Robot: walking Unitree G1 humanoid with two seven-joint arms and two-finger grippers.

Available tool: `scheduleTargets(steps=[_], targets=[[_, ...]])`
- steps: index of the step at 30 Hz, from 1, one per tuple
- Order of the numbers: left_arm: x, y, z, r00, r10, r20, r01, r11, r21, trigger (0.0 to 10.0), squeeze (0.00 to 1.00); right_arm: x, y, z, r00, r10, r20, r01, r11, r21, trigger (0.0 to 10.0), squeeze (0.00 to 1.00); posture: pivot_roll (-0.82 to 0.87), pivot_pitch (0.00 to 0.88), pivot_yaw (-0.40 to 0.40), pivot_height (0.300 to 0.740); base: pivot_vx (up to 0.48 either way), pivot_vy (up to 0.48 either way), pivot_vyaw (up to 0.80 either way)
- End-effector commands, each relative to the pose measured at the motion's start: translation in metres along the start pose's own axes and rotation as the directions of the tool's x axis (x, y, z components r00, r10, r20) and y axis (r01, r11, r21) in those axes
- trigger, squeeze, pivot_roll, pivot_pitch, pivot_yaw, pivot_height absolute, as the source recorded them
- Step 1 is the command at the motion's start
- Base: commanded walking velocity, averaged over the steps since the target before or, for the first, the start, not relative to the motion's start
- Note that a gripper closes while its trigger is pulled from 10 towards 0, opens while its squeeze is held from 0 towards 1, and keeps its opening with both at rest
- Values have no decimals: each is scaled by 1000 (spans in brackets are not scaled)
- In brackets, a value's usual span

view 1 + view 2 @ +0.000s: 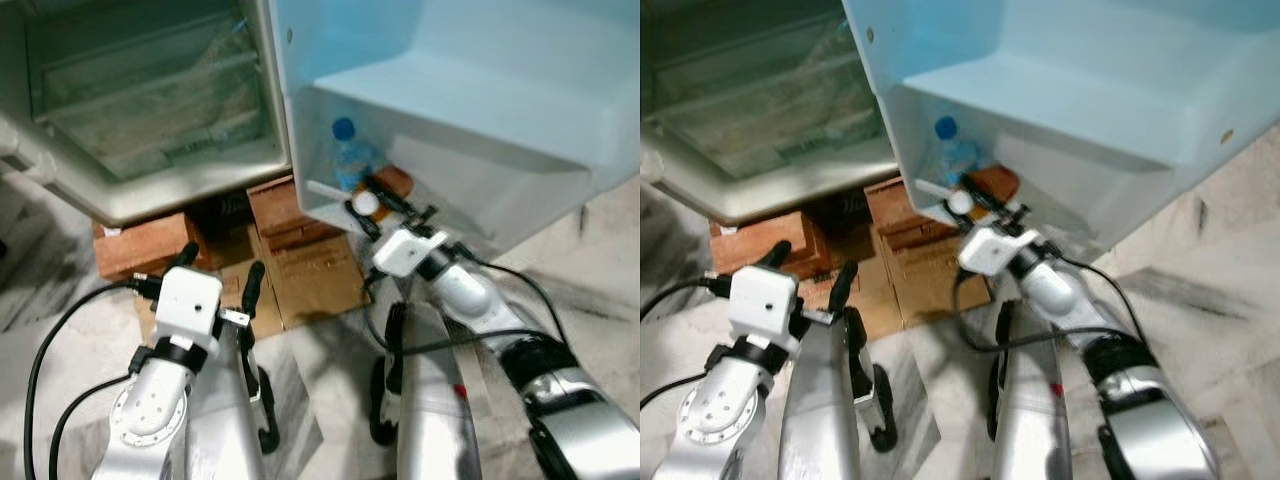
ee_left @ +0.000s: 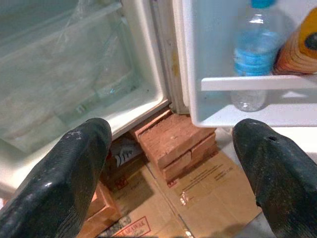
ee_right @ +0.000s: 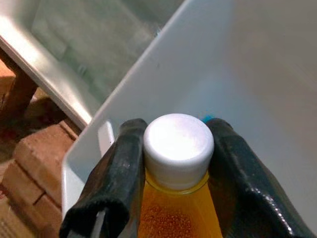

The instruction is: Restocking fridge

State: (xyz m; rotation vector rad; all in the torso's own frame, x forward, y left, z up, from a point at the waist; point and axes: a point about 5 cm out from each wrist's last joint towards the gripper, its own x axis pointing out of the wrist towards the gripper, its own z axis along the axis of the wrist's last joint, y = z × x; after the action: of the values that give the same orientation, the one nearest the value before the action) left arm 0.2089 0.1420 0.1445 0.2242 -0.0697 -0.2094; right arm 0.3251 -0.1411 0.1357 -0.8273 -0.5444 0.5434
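An orange drink bottle with a white cap is held in my right gripper, which is shut on its neck. The bottle leans into the bottom shelf of the open fridge door, beside a water bottle with a blue cap and blue label. The wrist view shows the cap between both black fingers. My left gripper hangs low in front of the fridge, open and empty, its fingertips spread wide.
The fridge body stands open at left with glass shelves inside. It rests on red bricks with flattened cardboard on the marble floor. Black cables run along both arms.
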Motion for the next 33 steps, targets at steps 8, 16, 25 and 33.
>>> scheduleTargets(steps=[8,16,25,33], targets=[[3,-3,-5,1000,-6,-15,6,1000,-6,10000,0,-14,0,-31,956,-156,-250,194,972,136,10000,0,90,384,26,552,0,0,0],[6,-2,-6,1000,-4,-14,4,1000,-8,10000,0,-2,10,-36,881,-248,-403,386,868,312,10000,0,88,383,33,552,0,0,0],[11,-1,-7,1000,-11,-10,11,1000,-10,10000,0,7,12,-36,849,-261,-459,457,799,391,10000,1000,86,372,43,552,0,0,0],[18,-4,-9,1000,-21,-11,21,1000,-14,10000,0,0,-7,-41,830,-311,-464,498,787,364,10000,1000,66,335,44,552,0,0,0]])
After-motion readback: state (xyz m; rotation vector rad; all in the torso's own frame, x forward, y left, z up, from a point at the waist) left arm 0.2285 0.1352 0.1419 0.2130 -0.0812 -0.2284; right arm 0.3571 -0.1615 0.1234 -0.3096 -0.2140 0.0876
